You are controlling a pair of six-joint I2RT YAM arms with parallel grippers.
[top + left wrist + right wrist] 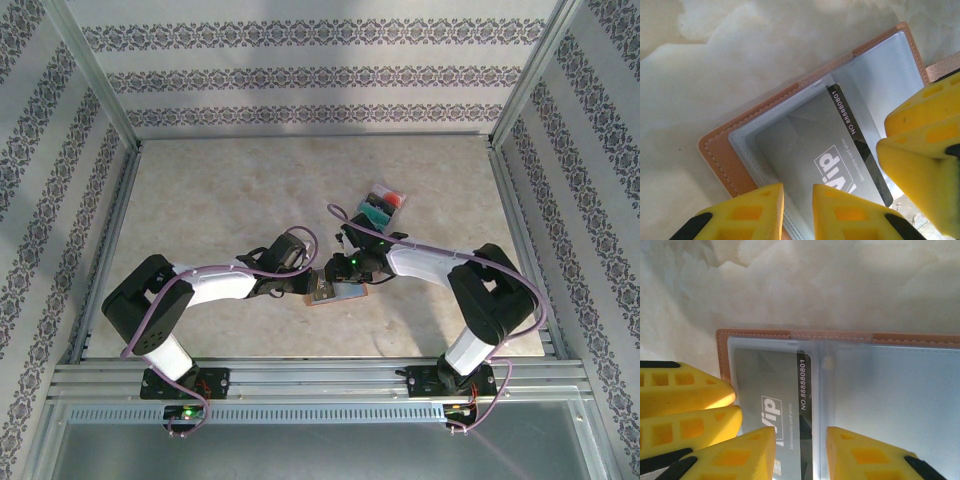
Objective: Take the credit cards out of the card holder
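- Card holder [335,292], from the top camera: it lies open on the bench [220,190], just ahead of the two arms. The left claw [310,280] and right claw [352,268] meet over it from either side, probably one to steady it and one to draw. A small heap of loose cards [385,203], teal, red and dark, sits further back and well apart from it.
- Left wrist camera: the pink holder [725,155] has clear pockets, and a grey card [840,160] marked "VIP" sits in one. The left claw [797,212] is narrow and set at the holder's near edge. I cannot tell whether it pinches that edge or only presses it flat.
- Right wrist camera: the right claw [801,455] stands partly apart, astride the grey card's [765,370] end, with nothing clamped that I can see. That placing suits sliding the card out. The neighbouring pocket [890,390] looks empty, so this card seems to be the last one inside.
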